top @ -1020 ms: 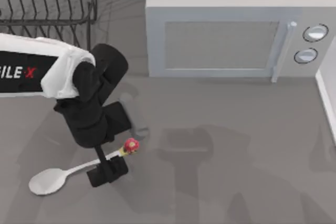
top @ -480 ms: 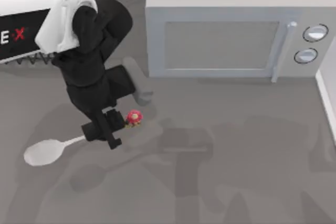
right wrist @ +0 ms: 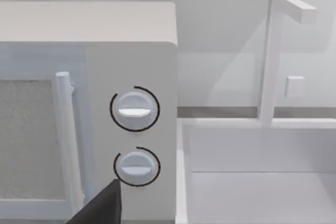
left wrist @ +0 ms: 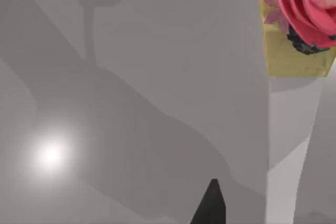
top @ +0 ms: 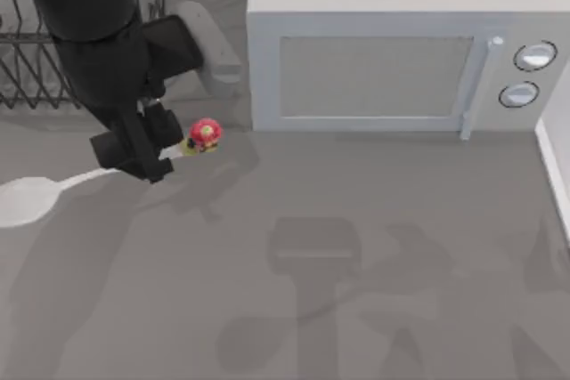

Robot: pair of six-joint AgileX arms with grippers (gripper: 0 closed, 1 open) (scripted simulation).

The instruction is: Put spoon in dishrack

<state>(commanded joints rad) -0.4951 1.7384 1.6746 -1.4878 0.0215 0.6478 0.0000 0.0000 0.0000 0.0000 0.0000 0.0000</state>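
Here the left gripper pinches the white spoon on its slim handle, close beside the red-and-yellow knob, so the oval bowl hangs out toward the table's left edge, lifted off the grey table. It sits just in front of the black wire dishrack, left of the grey microwave. That grip near the knob probably leaves the bowl end free to slot between the prongs. The right arm's fingers cannot be judged; its wrist view faces the microwave dials.

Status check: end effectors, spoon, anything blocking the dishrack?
Left end effector shut on spoon, lifted, just front of dishrack. Right end effector faces the microwave. Nothing seen in the way.
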